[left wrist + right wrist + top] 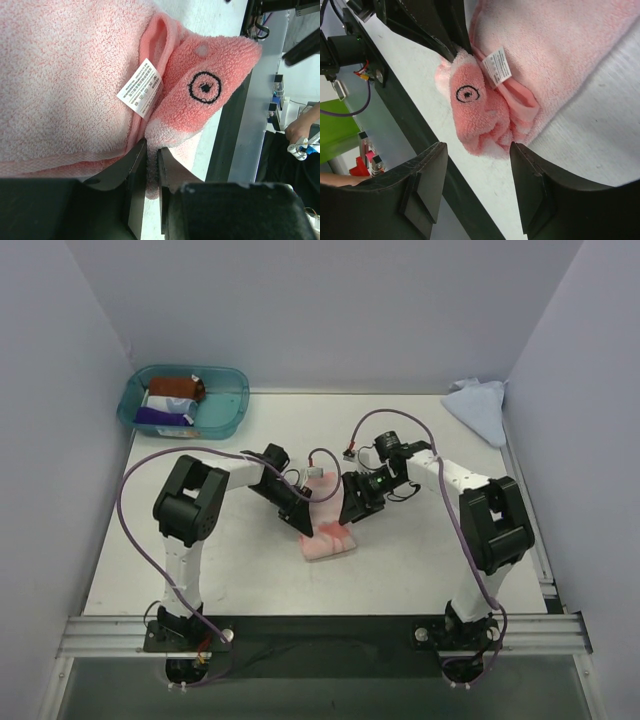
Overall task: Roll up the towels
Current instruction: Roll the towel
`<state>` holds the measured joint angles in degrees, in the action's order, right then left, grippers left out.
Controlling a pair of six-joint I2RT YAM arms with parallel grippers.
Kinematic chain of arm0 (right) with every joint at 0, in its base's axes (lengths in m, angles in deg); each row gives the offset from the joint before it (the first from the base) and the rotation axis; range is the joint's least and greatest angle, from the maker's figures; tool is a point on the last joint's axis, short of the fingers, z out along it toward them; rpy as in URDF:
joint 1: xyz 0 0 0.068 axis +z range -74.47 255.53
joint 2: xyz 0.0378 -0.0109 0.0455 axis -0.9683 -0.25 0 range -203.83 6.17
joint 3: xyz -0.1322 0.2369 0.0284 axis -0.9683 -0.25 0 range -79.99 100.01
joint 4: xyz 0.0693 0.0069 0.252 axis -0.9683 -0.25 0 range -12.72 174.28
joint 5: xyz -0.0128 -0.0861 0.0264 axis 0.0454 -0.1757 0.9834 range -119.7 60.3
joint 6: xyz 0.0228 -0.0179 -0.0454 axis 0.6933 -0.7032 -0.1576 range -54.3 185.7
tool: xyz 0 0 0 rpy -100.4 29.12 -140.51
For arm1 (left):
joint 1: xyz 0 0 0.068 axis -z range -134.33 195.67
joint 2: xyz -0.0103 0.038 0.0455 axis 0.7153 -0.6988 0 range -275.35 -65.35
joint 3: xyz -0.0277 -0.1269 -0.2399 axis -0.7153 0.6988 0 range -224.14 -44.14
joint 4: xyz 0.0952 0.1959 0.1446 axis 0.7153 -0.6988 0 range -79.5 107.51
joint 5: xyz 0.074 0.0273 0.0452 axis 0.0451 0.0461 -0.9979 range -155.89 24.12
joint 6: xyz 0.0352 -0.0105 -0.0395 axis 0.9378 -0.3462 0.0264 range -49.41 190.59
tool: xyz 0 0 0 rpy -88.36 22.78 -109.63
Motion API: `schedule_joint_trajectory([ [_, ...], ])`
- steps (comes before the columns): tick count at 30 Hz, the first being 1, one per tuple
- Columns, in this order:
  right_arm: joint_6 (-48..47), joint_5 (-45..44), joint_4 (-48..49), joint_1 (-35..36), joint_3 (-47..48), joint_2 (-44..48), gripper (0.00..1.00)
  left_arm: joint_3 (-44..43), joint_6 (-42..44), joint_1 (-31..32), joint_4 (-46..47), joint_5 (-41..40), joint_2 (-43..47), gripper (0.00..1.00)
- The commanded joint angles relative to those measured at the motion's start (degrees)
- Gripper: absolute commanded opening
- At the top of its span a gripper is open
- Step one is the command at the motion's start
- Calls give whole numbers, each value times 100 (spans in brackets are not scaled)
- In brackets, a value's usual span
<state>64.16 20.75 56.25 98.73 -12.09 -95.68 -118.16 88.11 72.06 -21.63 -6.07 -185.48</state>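
Top view: both my arms reach inward with elbows raised and wrists tipped down, meeting over the pink towel (330, 538) in the middle of the counter (200, 560). My left fingers (300, 515) sit at its near left edge, and my right fingers (353, 508) are just beside them. The blue towel (478, 405) lies crumpled in the far right corner, well apart. A teal tub (225, 420) stands at the far left.

Left wrist view: my left fingers are clenched on the towel's folded corner, with cloth pinched between them. A white label (141, 87) lies beside the fold, and a black ring mark (204, 88) shows on the flap.

Right wrist view: my right fingers are part open, gripping nothing. The bunched corner lies just past their tips. My left fingers crowd in from above, touching that corner.
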Motion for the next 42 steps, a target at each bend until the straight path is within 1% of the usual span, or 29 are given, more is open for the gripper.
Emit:
schedule_joint_trajectory([
  [1, 276, 351, 280, 167, -84, -134, 54, -253, 94, -64, -68, -4, -106, 24],
  [3, 382, 307, 420, 220, -162, -160, 55, -297, 120, -99, -103, -22, -115, 25],
  [6, 496, 149, 509, 264, -215, -292, 54, -315, 164, -125, -156, -31, -107, 26],
  [10, 672, 104, 693, 238, -329, -626, 47, -315, 182, -117, -156, -13, -98, 27],
  [12, 812, 183, 825, 229, -382, -784, 40, -315, 182, -117, -156, -57, -71, 27],
  [14, 892, 254, 957, 220, -479, -846, 25, -306, 191, -117, -165, -118, -45, 30],
  [17, 971, 184, 1001, 168, -628, -855, 0, -254, 226, -143, -156, -250, 86, 40],
  [19, 1059, 88, 993, 106, -690, -890, 0, -105, 278, -178, -103, -321, 323, 45],
  [20, 1112, 18, 993, 62, -708, -977, 0, -17, 287, -230, -42, -434, 455, 49],
  [22, 1200, 17, 958, -8, -690, -1091, 0, 185, 340, -249, 230, -645, 999, 55],
  [23, 1278, 8, 923, 0, -664, -1214, 0, 395, 383, -249, 335, -907, 1218, 58],
  [24, 1288, -1, 914, 26, -603, -1259, 0, 536, 480, -231, 467, -1049, 1691, 59],
  [25, 1323, -1, 896, 35, -576, -1355, 0, 651, 550, -214, 677, -1207, 1921, 60],
  [26, 1375, -1, 870, 53, -550, -1399, 0, 861, 594, -153, 801, -1783, 2150, 60],
  [27, 1411, 17, 843, 79, -480, -1452, 0, 967, 786, 48, 950, -2102, 2553, 60],
  [28, 1411, 43, 826, 79, -453, -1548, 0, 1081, 936, 181, 1021, -2662, 2739, 61],
  [29, 1446, 52, 773, 79, -427, -1584, 0, 1387, 1077, 356, 1135, -2955, 2933, 62],
  [30, 1446, 35, 764, 71, -400, -1619, 0, 1555, 1391, 741, 1415, -3271, 3274, 65],
  [31, 1455, 17, 747, 62, -392, -1689, 0, 1766, 1595, 1014, 1548, -3866, 3425, 66],
  [32, 1455, 17, 712, 62, -383, -1725, 0, 2125, 1988, 1261, 1706, -4168, 3662, 68],
  [33, 1446, 43, 685, 44, -357, -1760, 0, 2329, 2140, 1724, 2038, -4449, 3742, 69],
  [34, 1455, 43, 659, 35, -321, -1838, 0, 2478, 2255, 1912, 2233, -4869, 3795, 71],
  [37, 1437, 26, 536, -35, -207, -1979, 0, 2673, 2476, 2491, 2603, -5443, 3691, 73],
  [42, 1402, 61, 413, -114, -137, -2103, 0, 2779, 2712, 3038, 3042, -5857, 3515, 74],
])
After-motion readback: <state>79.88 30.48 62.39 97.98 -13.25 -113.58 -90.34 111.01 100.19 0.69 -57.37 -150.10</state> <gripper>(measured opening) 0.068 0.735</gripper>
